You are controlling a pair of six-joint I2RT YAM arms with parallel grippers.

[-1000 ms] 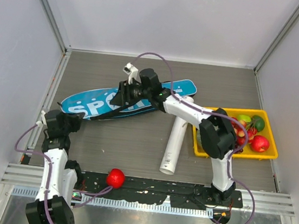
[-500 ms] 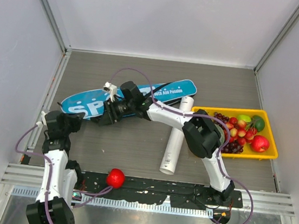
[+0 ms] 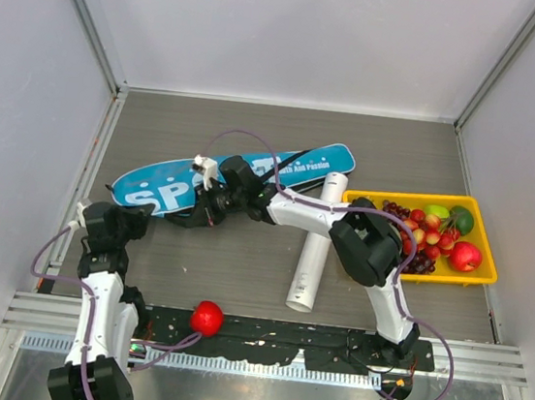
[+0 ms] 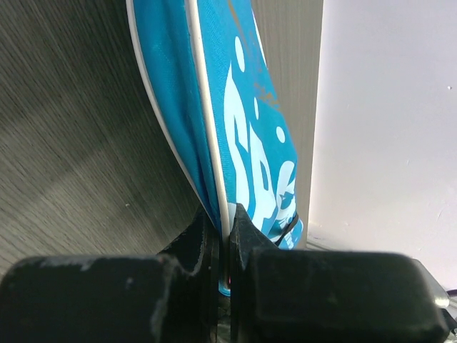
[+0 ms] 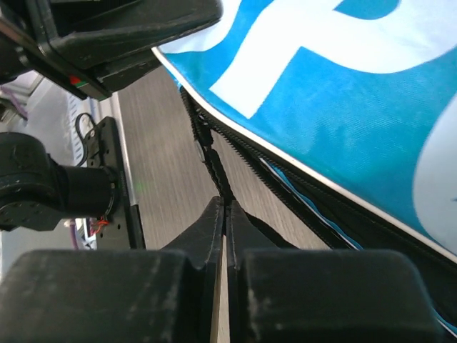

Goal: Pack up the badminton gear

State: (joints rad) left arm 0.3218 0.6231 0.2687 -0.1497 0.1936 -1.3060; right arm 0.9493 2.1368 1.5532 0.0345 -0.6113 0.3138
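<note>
From overhead we saw a grey wood-grain table (image 3: 240,265) inside white walls, with two robot arms mounted at its near edge. The large blue racket bag (image 3: 301,165), printed with white "SPORT" lettering, lay diagonally across the middle of the table, its wide end toward the left. The left gripper (image 4: 223,229) was clamped shut on the bag's white piped edge (image 4: 207,143) at that wide end, the blue fabric rising away between its fingers. The right arm reached across to the bag's near side, where the right gripper (image 5: 225,213) had its fingers pressed together, seemingly pinching the black zipper pull (image 5: 212,168) beside the open zipper teeth. The long white tube (image 3: 313,254) lay on the table just right of the bag, its far end near the bag's narrow end. A yellow tray (image 3: 489,249) of fruit sat at the right side, and a small red ball (image 3: 206,317) rested at the near edge between the arm bases.
</note>
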